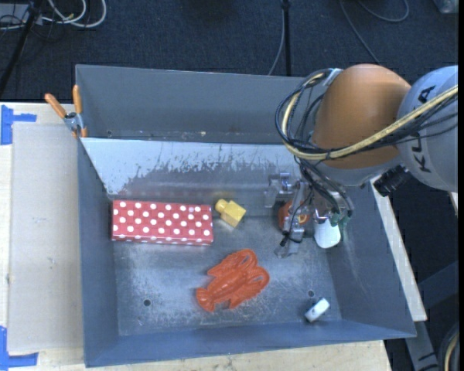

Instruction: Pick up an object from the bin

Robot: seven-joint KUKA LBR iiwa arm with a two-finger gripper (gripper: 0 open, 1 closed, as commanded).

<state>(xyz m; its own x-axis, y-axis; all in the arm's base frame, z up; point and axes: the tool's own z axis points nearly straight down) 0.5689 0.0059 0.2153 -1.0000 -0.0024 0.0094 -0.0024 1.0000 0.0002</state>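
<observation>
Dark carpet [178, 22] strewn with cables lies behind the grey metal bin [178, 130], and we see the gripper [292, 234] low over the bin's floor near its right wall; whether it is apart or together we cannot tell. Nearest it, just to the left, lies a small yellow plastic block [230, 212], beside a red cardboard box with white dots [162, 222]. An orange-red rubber lobster [233, 280] sprawls nearer the front, and a small white cylinder [317, 309] rests in the front right corner
</observation>
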